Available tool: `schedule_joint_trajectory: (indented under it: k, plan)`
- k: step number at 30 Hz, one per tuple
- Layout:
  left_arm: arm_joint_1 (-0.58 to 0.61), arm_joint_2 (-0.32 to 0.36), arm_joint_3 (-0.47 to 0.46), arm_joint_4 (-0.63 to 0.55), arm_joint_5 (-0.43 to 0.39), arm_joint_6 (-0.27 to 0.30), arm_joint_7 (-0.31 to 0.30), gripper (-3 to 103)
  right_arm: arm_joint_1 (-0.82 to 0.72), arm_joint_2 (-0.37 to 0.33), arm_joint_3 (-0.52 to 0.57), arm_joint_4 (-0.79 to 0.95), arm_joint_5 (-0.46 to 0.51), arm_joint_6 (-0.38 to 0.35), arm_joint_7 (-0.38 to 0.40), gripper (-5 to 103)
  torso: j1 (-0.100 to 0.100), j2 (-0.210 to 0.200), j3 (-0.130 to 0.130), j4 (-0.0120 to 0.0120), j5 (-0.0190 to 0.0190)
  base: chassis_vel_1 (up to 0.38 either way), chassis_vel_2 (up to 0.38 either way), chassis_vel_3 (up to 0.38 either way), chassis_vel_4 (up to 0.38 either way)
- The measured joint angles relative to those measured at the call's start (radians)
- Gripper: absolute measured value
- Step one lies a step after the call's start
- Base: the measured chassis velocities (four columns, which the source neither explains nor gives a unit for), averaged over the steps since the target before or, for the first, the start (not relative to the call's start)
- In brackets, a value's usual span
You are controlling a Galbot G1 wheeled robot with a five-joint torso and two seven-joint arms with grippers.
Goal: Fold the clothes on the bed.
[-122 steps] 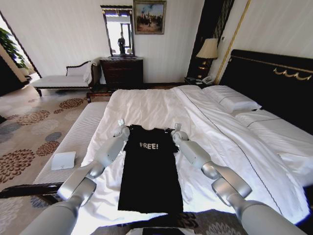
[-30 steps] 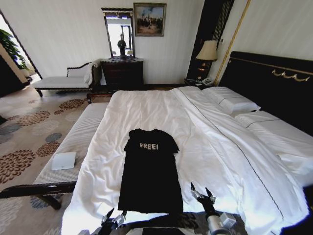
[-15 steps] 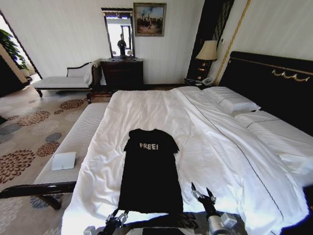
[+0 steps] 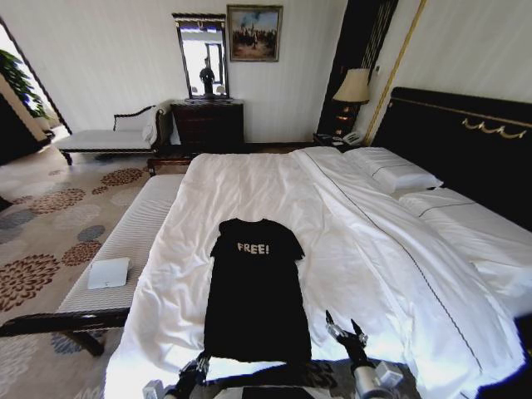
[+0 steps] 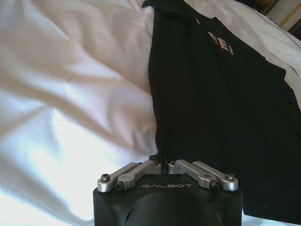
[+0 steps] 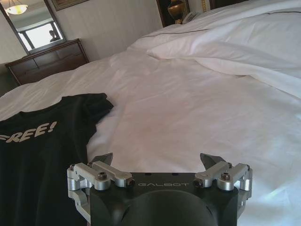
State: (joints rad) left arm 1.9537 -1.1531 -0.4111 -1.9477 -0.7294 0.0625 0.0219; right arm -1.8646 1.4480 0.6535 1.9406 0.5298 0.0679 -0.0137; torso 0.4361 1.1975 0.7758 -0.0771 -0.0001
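left pincer (image 5: 163, 164) pinching T-shirt (image 4: 256, 291) hem — right pincer (image 6: 157, 160) spread

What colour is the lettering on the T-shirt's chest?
White, on the black T-shirt; the head view shows the lettering best.

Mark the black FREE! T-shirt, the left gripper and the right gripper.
Black soft-fabric short-sleeved T-shirt (image 4: 256, 295): head view, mid-body below the lettering.
Left gripper (image 5: 163, 164): left wrist view, between its closed fingertips at the hem.
Right gripper (image 6: 156, 160): right wrist view, between its spread fingertips.
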Motion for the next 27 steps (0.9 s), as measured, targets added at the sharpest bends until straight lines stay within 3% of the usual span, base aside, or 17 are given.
schedule_joint_trajectory:
  k: [11, 20, 27]
  plan:
    - [0.030, -0.026, -0.048, -0.020, -0.039, -0.024, -0.002, 0, -0.015, 0.014, -0.033, -0.004, 0.027, -0.005, 0.000, 100, 0.000, 0.000, 0.000, 0.0001, 0.0000, 0.000, 0.000, 0.000, 0.000]
    - [0.038, -0.105, -0.180, -0.048, -0.136, -0.058, -0.013, 0, -0.048, 0.050, -0.125, 0.007, 0.070, -0.049, -0.024, 100, 0.000, 0.000, 0.000, 0.0001, -0.0001, 0.000, 0.000, 0.000, 0.000]
    - [0.024, -0.121, -0.252, -0.059, -0.189, -0.056, -0.023, 0, -0.061, 0.054, -0.138, -0.009, 0.136, -0.089, -0.034, 100, 0.000, 0.000, 0.000, 0.0000, 0.0000, 0.000, 0.000, 0.000, 0.000]
